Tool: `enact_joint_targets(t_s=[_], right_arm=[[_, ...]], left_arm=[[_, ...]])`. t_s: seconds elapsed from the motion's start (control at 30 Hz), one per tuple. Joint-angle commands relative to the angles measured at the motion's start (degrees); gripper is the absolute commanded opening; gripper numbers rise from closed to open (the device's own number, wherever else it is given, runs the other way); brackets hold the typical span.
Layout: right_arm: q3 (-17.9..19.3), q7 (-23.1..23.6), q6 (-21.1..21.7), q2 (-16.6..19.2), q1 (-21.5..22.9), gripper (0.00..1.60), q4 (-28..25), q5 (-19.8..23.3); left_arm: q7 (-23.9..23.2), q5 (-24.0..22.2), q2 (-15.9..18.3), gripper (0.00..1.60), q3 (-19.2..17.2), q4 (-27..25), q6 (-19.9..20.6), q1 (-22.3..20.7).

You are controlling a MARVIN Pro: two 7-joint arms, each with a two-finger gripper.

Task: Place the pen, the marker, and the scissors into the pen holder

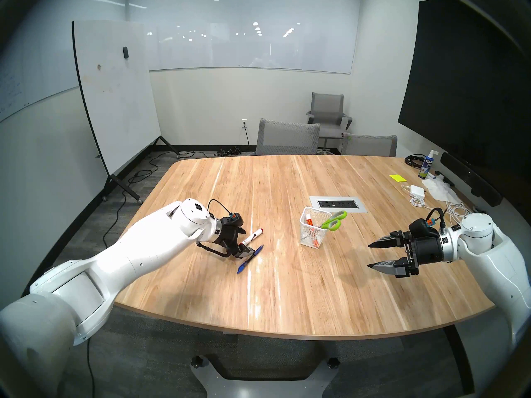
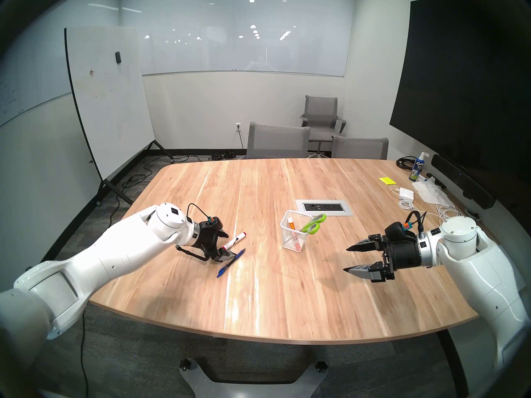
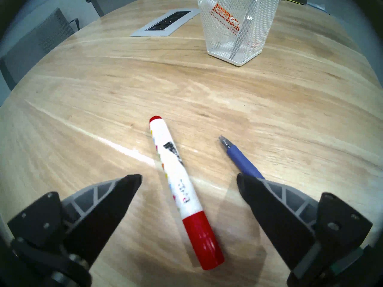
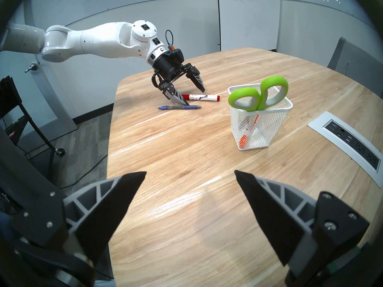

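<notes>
White mesh forms the pen holder, which stands on the wooden table well ahead of the left gripper and already contains the scissors, lime-green loops up over the rim, plus an orange-labelled marker.

Left gripper: jaws wide, holding nothing, angled down at the table. The red-capped marker lies flat between the two fingers, touching neither as far as the wrist view shows, its red cap toward the palm and its far end pointing away and slightly left. The pen lies just beside the marker, roughly parallel to it, apart from it; the gripper's right finger stands over the pen's barrel, and contact cannot be ruled in or out.

Right gripper: jaws wide, empty, hanging above the table off to the holder's other side, well apart from the work.

Assessment: the step in hand appears to be the pick of the red-capped marker. Recommendations:
- Shift slightly so the right finger lands between marker and pen, not on the pen.
- Lower until the tips straddle the white barrel near its middle.
- Close squarely across the barrel; a skewed pinch may roll it or nudge the pen.
- Lift clear before travelling to the holder.
</notes>
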Motion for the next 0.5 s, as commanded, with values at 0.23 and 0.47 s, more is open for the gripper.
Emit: enact_joint_targets(t_s=[0.23,0.47], right_arm=[[0.57,-0.12,0.14,0.08,0.57,1.6,-0.32,0.35],[0.58,-0.13,0.15,0.08,0.57,1.6,-0.33,0.36]], left_arm=[[0.59,-0.17,-2.7,1.6,-0.87,0.38,1.37,-1.1],[1.33,-0.92,-2.09,1.6,-1.43,-0.21,2.48,-0.22]])
